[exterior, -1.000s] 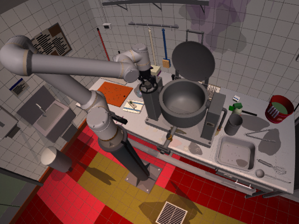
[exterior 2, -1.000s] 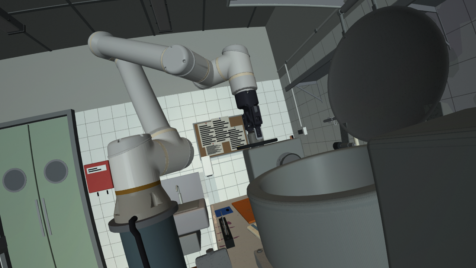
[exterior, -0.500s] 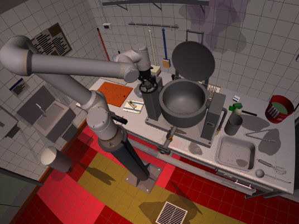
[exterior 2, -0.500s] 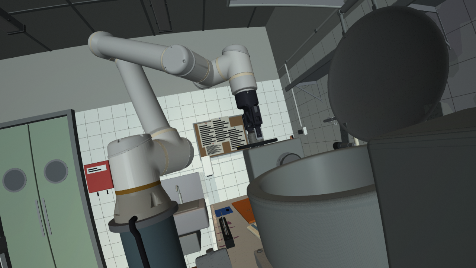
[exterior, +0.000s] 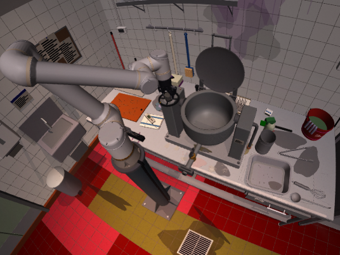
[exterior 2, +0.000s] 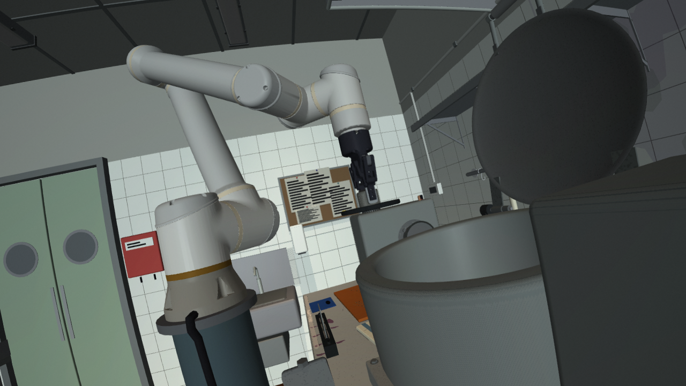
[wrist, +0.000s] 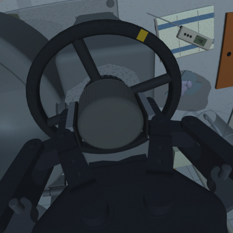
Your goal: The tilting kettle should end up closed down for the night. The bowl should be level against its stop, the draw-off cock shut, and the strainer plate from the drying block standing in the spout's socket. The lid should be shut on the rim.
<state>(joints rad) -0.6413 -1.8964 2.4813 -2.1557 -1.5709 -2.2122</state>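
Note:
The draw-off cock (exterior: 192,154) below the bowl is small and its position is too small to tell. The strainer plate and drying block are not clearly seen. The kettle's bowl (exterior: 207,114) stands between two grey pedestals, open at the top. Its round lid (exterior: 219,69) is raised upright behind it. A black handwheel (wrist: 101,76) with a yellow mark tops the left pedestal. The handwheel's ribbed hub knob (wrist: 111,120) is gripped by my gripper (wrist: 110,115), which has closed from above. The gripper (exterior 2: 368,194) hangs straight down over the wheel.
Behind the kettle a tiled wall carries a rail with hanging tools. An orange cutting board (exterior: 130,106) and a thermometer (wrist: 194,38) on a cloth lie left of the pedestal. A grey pot (exterior: 265,141), a red bucket (exterior: 318,123) and a sink basin (exterior: 268,174) lie to the right.

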